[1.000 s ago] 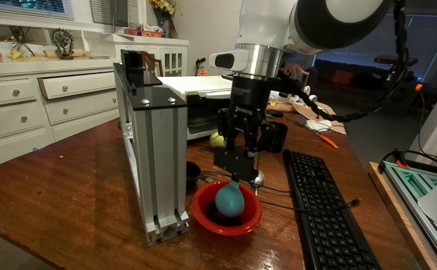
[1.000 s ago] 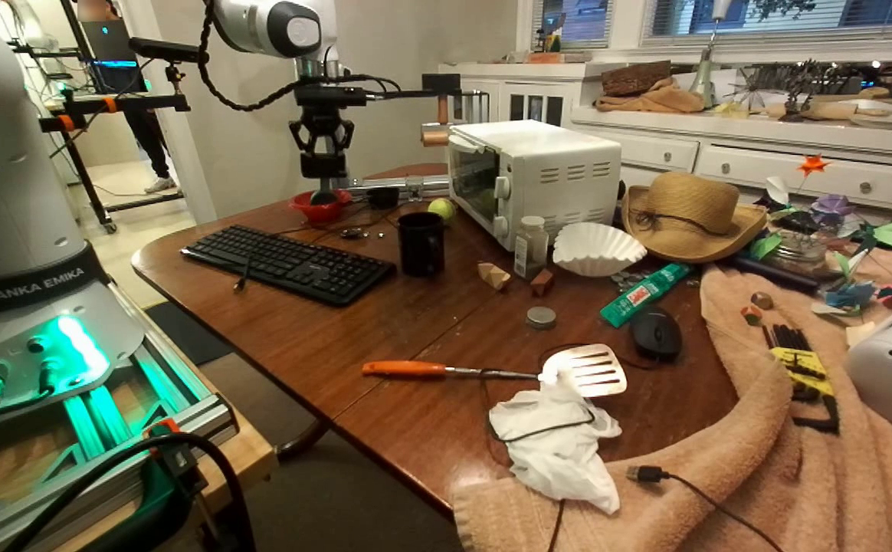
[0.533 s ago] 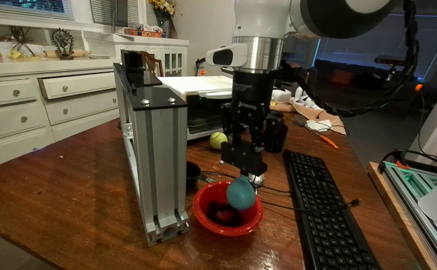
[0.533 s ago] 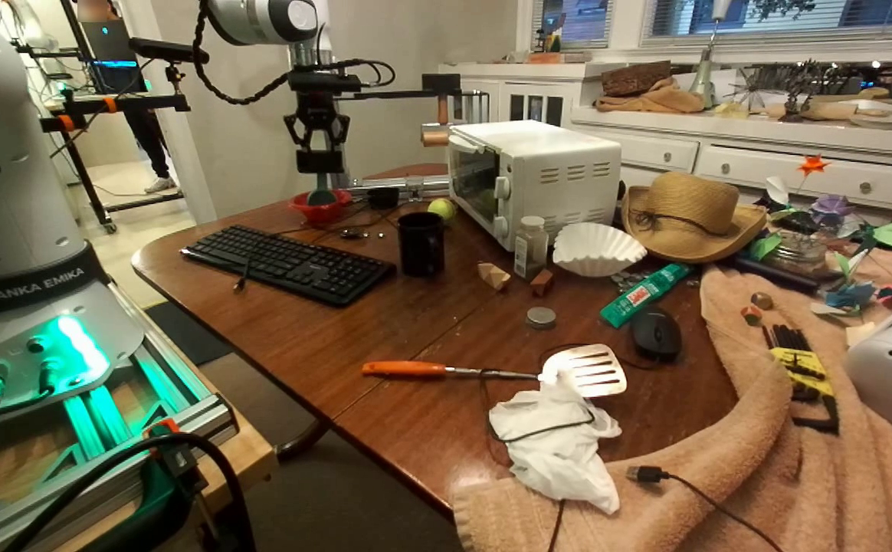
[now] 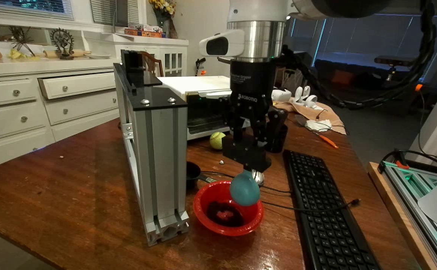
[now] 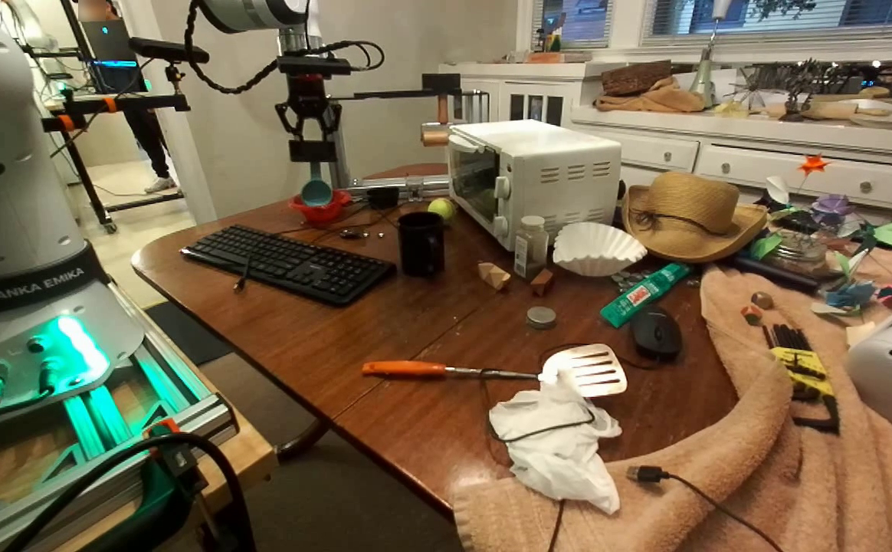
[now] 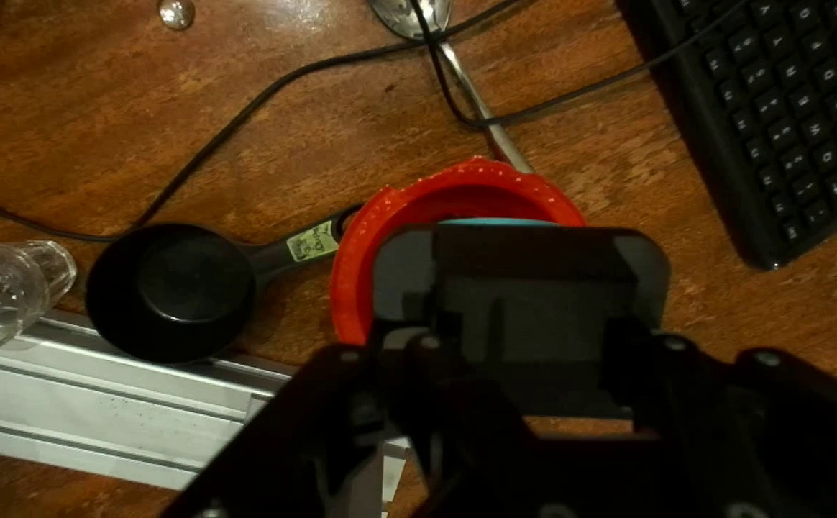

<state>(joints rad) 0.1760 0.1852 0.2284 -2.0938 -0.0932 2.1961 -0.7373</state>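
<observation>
My gripper point(image 5: 245, 144) is shut on a wide black block point(image 7: 533, 309), whose body fills the space between the fingers in the wrist view. From the block's underside hangs a teal scoop point(image 5: 244, 189), its hollow turned toward the camera in an exterior view point(image 6: 316, 190). Below it stands a red bowl point(image 5: 229, 229) with something dark in the bottom. The scoop hangs over the bowl's far right side in an exterior view; I cannot tell whether it touches the rim. In the wrist view the block hides most of the red bowl point(image 7: 350, 288) and the scoop.
An aluminium frame point(image 5: 162, 161) rises beside the bowl. Close by are a black measuring cup point(image 7: 174, 288), a metal spoon point(image 7: 476, 93), thin cables and a keyboard point(image 7: 785, 129). A tennis ball point(image 5: 217, 140), black mug point(image 6: 421, 245) and toaster oven point(image 6: 553, 169) stand farther off.
My gripper has risen with the block and scoop. The scoop came up from deep inside the bowl and shifted toward the keyboard side. The bowl has barely moved.
</observation>
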